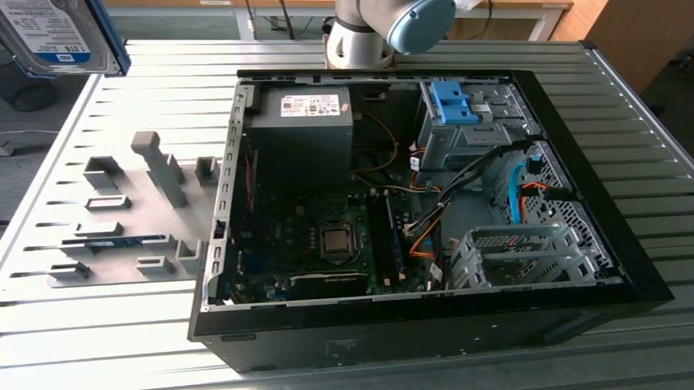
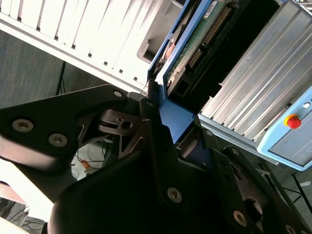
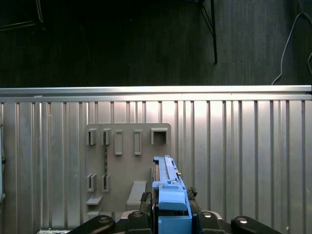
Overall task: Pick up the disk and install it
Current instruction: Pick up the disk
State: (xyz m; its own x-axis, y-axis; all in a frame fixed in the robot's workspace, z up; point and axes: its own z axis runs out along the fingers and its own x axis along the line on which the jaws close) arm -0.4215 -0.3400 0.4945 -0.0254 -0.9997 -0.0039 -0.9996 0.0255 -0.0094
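Pick-up done, install not yet: jaws clamped on 1 end of the disk, held above the surface, seemingly over the grey fixture plate, apart from the open computer case.

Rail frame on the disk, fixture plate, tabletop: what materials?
Rail frame on the disk: bright blue, matte, moulded clips, likely plastic. Fixture plate: flat grey, dull, maybe metal or printed plastic. Tabletop: ribbed silver, brushed sheen, probably aluminium.
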